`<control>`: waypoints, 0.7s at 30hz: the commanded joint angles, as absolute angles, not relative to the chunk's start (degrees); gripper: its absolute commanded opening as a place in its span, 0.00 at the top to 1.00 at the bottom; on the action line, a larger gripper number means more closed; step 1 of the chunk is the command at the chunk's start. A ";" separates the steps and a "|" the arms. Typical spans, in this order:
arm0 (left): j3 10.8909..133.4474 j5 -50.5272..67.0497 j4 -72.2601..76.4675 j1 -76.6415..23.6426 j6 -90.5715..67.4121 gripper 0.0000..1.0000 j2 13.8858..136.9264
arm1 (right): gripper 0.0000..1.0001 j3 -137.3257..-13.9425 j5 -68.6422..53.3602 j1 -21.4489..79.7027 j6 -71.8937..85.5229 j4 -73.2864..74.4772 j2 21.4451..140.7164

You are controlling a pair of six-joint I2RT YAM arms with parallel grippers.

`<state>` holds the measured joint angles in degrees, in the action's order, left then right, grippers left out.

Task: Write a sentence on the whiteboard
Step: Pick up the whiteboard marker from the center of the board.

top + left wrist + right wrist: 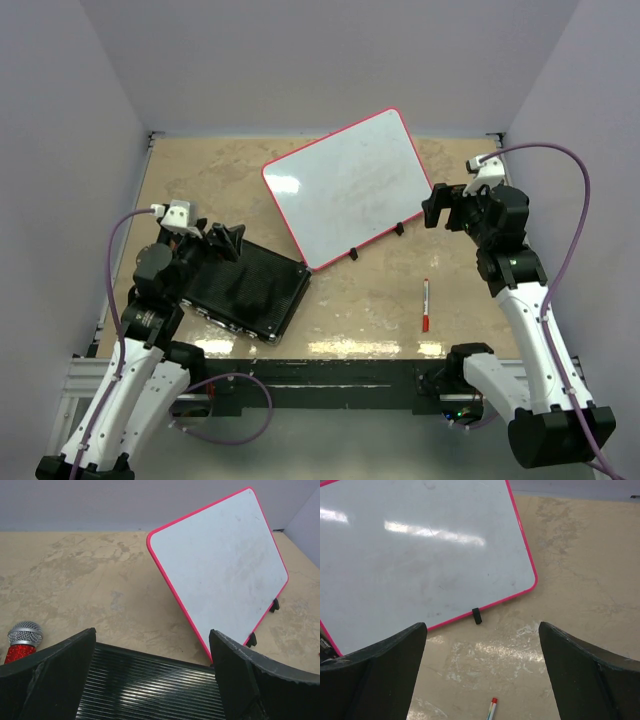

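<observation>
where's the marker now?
Top view: the marker lies on the table, right of centre, between the whiteboard clips and the near table edge.

The middle of the desk (205, 180) is taken up by the whiteboard (348, 188), laid askew, with small clips (354, 255) along its near edge. Bare surface is found at the far left corner and in the strip between the board and the desk's front, where only a marker (425, 306) lies. The near left is blocked by a black ribbed slab (250, 288), its corner just beside the board's lowest corner. The left pincer (224, 240) is hung over the slab with jaws spread, and a microphone (22, 639) is seen to the slab's left. The right pincer (436, 206), also spread, is held just beside the board's right edge. Three sides are closed by walls (70, 150)
</observation>
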<state>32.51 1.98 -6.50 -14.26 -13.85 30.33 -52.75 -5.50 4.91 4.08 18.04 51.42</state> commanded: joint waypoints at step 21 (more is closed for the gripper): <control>35.25 21.97 -8.35 -18.63 -19.41 0.01 36.57 | 0.01 -60.20 -23.13 4.83 -38.74 45.96 63.09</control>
